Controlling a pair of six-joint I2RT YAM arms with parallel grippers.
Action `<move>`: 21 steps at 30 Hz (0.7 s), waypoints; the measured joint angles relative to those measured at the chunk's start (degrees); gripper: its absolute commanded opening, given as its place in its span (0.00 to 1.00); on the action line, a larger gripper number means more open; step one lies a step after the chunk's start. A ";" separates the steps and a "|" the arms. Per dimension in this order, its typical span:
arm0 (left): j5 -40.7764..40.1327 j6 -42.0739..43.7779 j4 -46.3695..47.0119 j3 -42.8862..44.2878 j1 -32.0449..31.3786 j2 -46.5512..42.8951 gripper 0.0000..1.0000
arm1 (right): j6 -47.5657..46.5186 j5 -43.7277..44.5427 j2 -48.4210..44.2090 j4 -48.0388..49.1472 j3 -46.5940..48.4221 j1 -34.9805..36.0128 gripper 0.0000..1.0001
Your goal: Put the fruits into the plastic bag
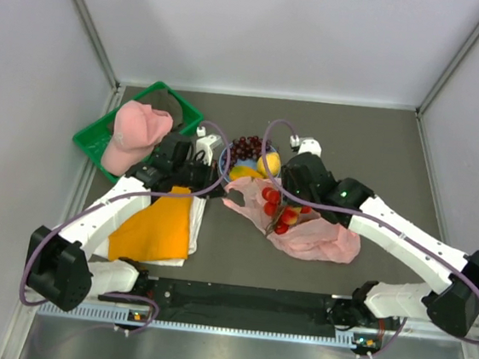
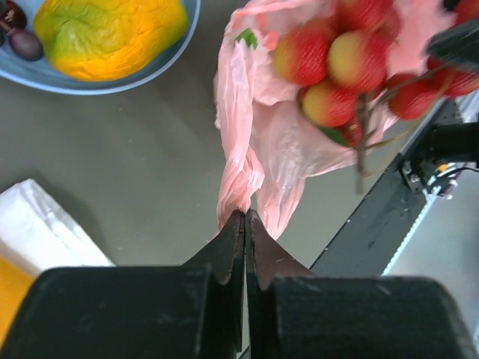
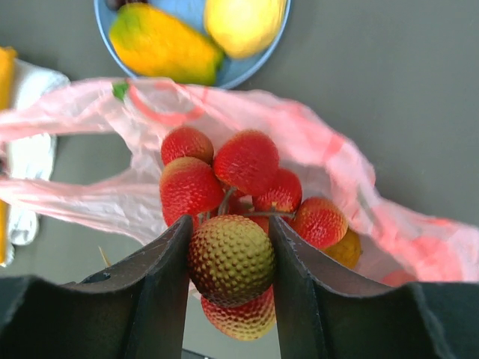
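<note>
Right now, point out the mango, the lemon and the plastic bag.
mango (image 3: pixel 161 45): right wrist view, middle of its orange-green skin.
lemon (image 3: pixel 243 22): right wrist view, centre of its yellow skin.
plastic bag (image 2: pixel 241 176): left wrist view, on the twisted pink handle strip.

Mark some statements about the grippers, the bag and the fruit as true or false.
1. The left gripper is shut on a handle of the bag. True.
2. The right gripper is empty. False: it grips a bunch of red fruit.
3. The mango lies inside the bag. False: it lies on the blue plate beside the lemon.
4. The pink cap rests on the green basket. True.
</note>
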 measured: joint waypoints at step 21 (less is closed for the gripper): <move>7.98 -5.46 3.50 3.34 -0.22 -2.91 0.00 | 15.34 10.21 10.03 -1.66 -4.37 7.54 0.00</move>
